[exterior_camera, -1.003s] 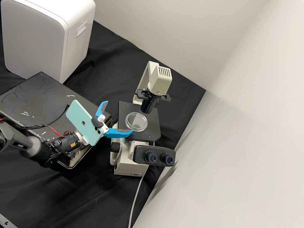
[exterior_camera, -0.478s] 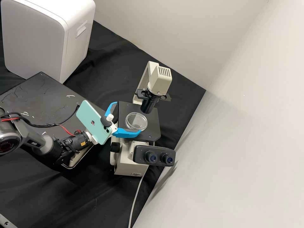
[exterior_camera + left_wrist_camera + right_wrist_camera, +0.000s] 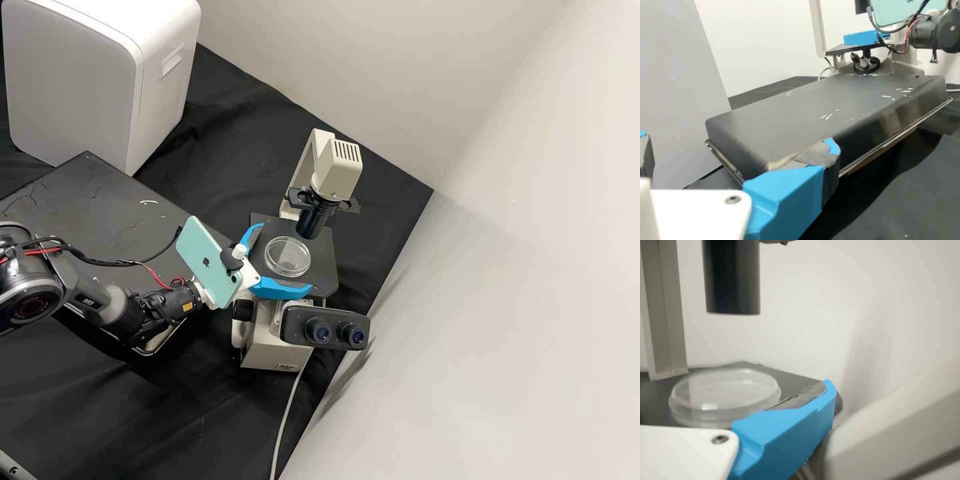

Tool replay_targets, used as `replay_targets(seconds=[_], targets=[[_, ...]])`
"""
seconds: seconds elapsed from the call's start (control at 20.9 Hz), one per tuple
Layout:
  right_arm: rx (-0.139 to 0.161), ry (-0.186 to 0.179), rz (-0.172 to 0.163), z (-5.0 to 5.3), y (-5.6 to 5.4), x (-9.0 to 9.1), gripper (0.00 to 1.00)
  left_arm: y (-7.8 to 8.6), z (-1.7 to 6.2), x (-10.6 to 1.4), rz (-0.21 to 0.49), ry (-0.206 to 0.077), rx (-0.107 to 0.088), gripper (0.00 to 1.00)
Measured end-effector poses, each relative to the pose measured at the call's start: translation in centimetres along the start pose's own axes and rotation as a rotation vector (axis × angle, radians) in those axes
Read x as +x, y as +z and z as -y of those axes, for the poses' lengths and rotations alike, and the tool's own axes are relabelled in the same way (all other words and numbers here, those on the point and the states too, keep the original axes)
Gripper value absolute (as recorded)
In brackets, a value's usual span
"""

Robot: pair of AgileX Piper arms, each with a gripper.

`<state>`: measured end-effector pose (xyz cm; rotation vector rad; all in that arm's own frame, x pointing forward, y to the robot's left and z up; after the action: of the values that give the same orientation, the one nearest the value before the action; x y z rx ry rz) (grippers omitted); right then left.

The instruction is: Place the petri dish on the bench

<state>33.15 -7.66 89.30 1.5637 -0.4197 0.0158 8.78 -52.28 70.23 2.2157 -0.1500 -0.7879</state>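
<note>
My right gripper (image 3: 285, 259) has its two blue fingers released wide. The high view puts one on each side of the petri dish (image 3: 289, 253). One finger (image 3: 249, 233) curls round its far-left side, and the other (image 3: 283, 288) lies along the near edge of the microscope stage (image 3: 323, 265). I cannot tell whether either finger touches the dish.

The right wrist view gives me the side-on look the high view lacks. The clear, shallow dish sits flat on the dark stage just beside one finger, and the black lens tube (image 3: 732, 275) hangs above it with a gap between. A teal phone (image 3: 208, 261) rides on that wrist.

My left gripper (image 3: 737, 141) is also spread, with nothing between its fingers. One finger (image 3: 790, 200) has its tip at the corner of the black tray (image 3: 830, 110), and a sliver of the other (image 3: 643, 152) sits at the frame edge. I cannot tell if the tip touches the tray.

In the high view the tray lies left of the microscope (image 3: 267, 347). The eyepieces (image 3: 333, 331) face the near side, and a grey cable (image 3: 285, 417) trails off toward the near edge. A white box (image 3: 93, 73) stands at the far left on the black bench (image 3: 220, 153).
</note>
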Motion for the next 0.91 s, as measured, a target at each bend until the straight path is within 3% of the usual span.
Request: replay_targets(seconds=[0.14, 0.81, 0.86, 0.91], targets=[[0.001, 0.012, -0.003, -0.2, 0.1, 1.0, 1.00, 0.0, 0.00, 0.0, 0.000, 0.000, 0.000, 1.00], [0.000, 0.028, 0.009, -0.2, 0.3, 1.6, 1.00, -0.2, -0.02, 0.1, -0.011, 0.001, -0.001, 1.00], [0.000, 0.029, 0.009, -0.2, 0.3, 1.6, 0.00, -0.2, -0.02, 0.1, -0.011, 0.001, -0.001, 1.00], [0.000, 0.029, 0.008, -0.2, 0.3, 1.7, 0.00, -0.2, -0.02, 0.1, -0.011, 0.001, -0.001, 1.00]])
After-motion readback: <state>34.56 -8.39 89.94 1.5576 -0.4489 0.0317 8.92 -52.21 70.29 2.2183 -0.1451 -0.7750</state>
